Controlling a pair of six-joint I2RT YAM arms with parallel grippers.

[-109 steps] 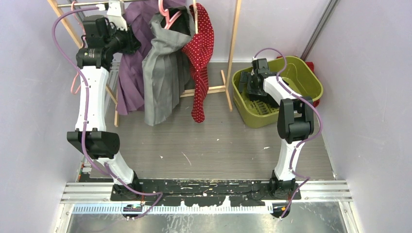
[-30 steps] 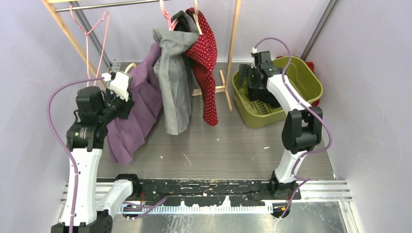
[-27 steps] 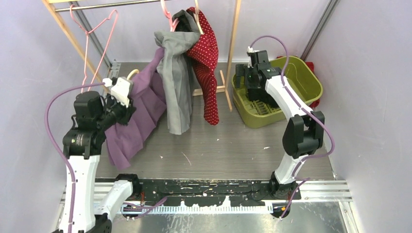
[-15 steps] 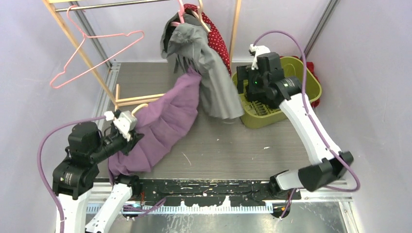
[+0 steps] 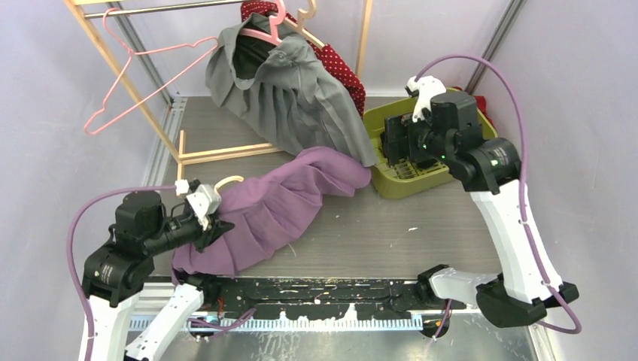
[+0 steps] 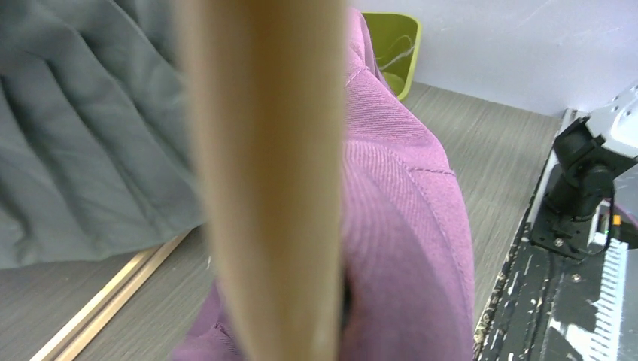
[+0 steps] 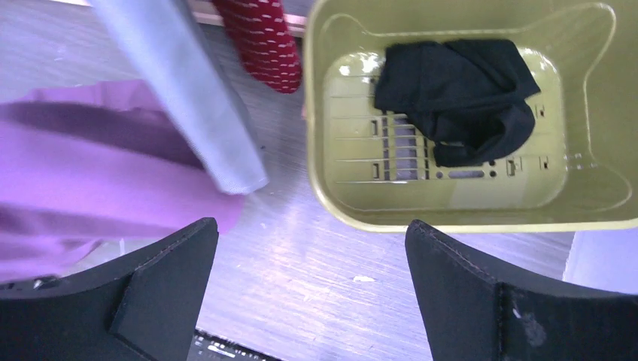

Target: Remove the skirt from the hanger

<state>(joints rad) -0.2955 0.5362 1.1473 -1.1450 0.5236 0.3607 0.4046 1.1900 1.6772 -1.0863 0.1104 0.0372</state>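
1. Take the green bin [image 5: 402, 189] at the far right of the table as your landmark. A black cloth [image 7: 451, 83] lies crumpled inside it.
2. The purple skirt [image 5: 278, 210] hangs in the air left of the bin. One end is bunched just beside the bin's left wall, and the rest stretches away from the bin toward the near-left corner.
3. Your left gripper [image 5: 216, 226] sits at the skirt's end farthest from the bin. From above, its fingers look pinched together on the skirt's wooden hanger there.
4. Your left wrist view does not show the jaws. A blurred pale wooden bar [image 6: 263, 180] fills the middle, with purple cloth pressed against its right side.
5. A cream hook [image 5: 226, 181] curls up from the skirt right beside that gripper.
6. Your right gripper [image 7: 310, 229] hangs over the bin's left rim with its fingers spread wide, holding nothing.
7. A grey skirt [image 5: 293, 83] on a pink hanger [image 5: 265, 28] hangs left of the bin, its hem reaching the bin's left rim. A red dotted garment [image 5: 344, 71] shows between the grey skirt and the bin.
8. A bare wire hanger [image 5: 143, 83] hangs on the wooden rack [image 5: 226, 153], well to the left of the bin.
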